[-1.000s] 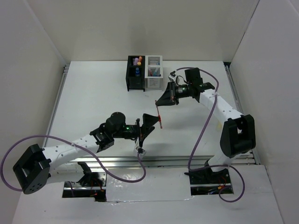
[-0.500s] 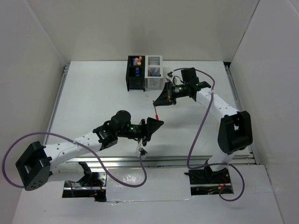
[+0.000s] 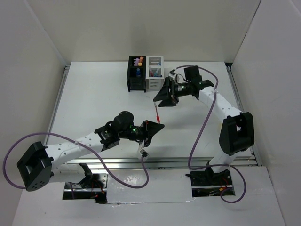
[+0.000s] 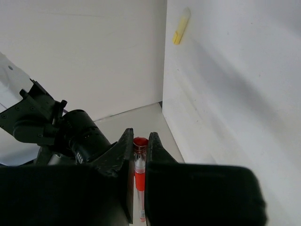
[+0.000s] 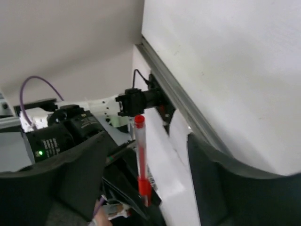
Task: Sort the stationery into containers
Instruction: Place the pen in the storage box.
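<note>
Here, white table, walls — red pen

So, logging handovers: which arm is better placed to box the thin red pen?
Probably left: the right gripper, open around the thin red pen, sits nearer the black and white slatted boxes, but the left gripper is holding it.

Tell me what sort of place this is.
Probably a lab robot test cell: left arm and right arm bolted to a white table by a metal rail, plain white walls boxing it in, only pen boxes, a red pen and a yellow marker as props.
</note>
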Robot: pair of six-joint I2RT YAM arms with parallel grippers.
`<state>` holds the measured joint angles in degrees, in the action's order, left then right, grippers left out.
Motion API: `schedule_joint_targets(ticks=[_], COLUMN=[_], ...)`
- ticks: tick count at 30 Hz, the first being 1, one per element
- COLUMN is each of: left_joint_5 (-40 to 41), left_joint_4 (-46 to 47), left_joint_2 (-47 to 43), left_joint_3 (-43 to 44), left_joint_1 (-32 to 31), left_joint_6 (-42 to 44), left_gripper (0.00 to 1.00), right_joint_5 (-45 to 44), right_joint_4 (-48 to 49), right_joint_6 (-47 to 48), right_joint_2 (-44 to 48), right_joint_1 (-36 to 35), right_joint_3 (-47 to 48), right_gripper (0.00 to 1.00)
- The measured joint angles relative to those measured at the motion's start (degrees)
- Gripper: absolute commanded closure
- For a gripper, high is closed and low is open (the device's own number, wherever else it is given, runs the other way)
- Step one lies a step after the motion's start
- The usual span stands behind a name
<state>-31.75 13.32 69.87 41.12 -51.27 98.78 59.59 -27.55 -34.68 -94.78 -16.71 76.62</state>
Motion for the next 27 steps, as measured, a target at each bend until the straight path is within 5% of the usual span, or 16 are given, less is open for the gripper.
schedule_joint_targets(ticks=[6,8,12,19,27], left_joint_5=[-0.85,-0.11,4.28,13.84,16.39], left_joint_4=[-0.48,-0.48,4.61,11.82,17.57], left_joint_2=[-0.50,1.05,12.57,37.46,51.25], left_joint_3=[1.64,6.25,25.75,63.45,70.34], left_joint_1=[-0.66,-0.79,4.66,25.44,30.77], left_joint_6=[-8.28,-16.26,-45.77,-90.14,-110.33], left_gripper=[1.00,1.00,1.00,1.00,1.00], right_joint_5=[0.37,-0.33,-3.28,-5.49,-8.28], right_joint_4=[-5.07,-7.21,-10.67,-14.75,-19.37], right_joint_6=[6.32,9.86,17.64,26.01,33.86], right_joint_2=[-1.97,-3.04,-2.03,6.36,11.93], right_joint_1=[11.10,17.86,30.32,38.80,47.58], right_joint_3=[10.16,15.65,20.83,9.81,1.68], right_gripper=[0.20,0.23,0.24,0.26,0.26])
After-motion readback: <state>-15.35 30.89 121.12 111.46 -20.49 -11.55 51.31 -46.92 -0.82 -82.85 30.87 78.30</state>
